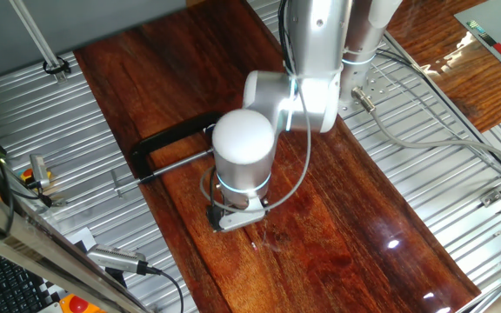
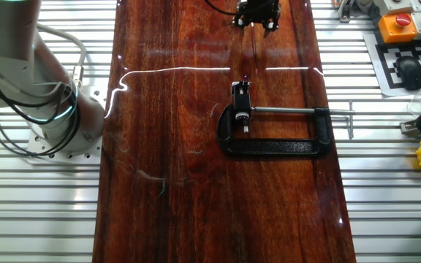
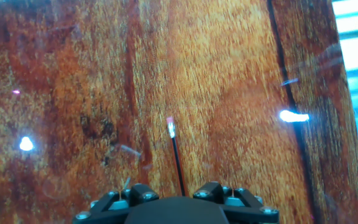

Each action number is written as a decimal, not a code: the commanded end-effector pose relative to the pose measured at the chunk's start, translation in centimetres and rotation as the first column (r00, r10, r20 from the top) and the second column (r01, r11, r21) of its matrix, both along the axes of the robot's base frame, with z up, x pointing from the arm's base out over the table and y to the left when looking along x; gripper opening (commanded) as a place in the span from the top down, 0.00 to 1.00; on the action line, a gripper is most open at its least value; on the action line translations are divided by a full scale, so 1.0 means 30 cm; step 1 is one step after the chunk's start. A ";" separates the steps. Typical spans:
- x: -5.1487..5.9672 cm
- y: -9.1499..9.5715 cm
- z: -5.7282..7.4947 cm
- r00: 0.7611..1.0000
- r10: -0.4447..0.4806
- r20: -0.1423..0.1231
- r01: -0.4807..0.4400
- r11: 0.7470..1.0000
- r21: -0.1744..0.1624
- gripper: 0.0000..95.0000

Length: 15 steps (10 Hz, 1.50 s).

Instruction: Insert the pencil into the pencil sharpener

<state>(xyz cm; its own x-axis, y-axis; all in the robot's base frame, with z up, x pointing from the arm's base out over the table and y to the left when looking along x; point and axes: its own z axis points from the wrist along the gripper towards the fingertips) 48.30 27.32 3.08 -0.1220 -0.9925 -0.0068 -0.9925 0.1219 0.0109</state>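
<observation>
I'm seeing the pencil [image 3: 176, 157] lying on the wooden tabletop [image 3: 241, 93], running between my jaws, which are standing wide around it. The pencil sharpener [image 2: 240, 109] is sitting in the black clamp [image 2: 276, 131], well apart.

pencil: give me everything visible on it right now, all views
The pencil is a very thin, dark, straight stick with a small pale pinkish tip glinting at its far end. In the hand view it runs out from between the fingers of the gripper over the red-brown wooden table; whether it lies on the wood or is held above it cannot be told. In the other fixed view it shows as a faint line below the gripper, short of the black clamp.
</observation>
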 end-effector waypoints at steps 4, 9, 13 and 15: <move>0.007 -0.005 -0.042 1.000 0.006 -0.003 -0.006 1.000 0.002 0.40; -0.010 -0.006 -0.058 1.000 0.005 -0.001 -0.005 1.000 0.004 0.40; -0.015 -0.002 -0.079 1.000 0.019 0.002 -0.019 1.000 0.004 0.60; -0.018 0.000 -0.082 1.000 0.026 0.004 -0.026 1.000 0.005 0.60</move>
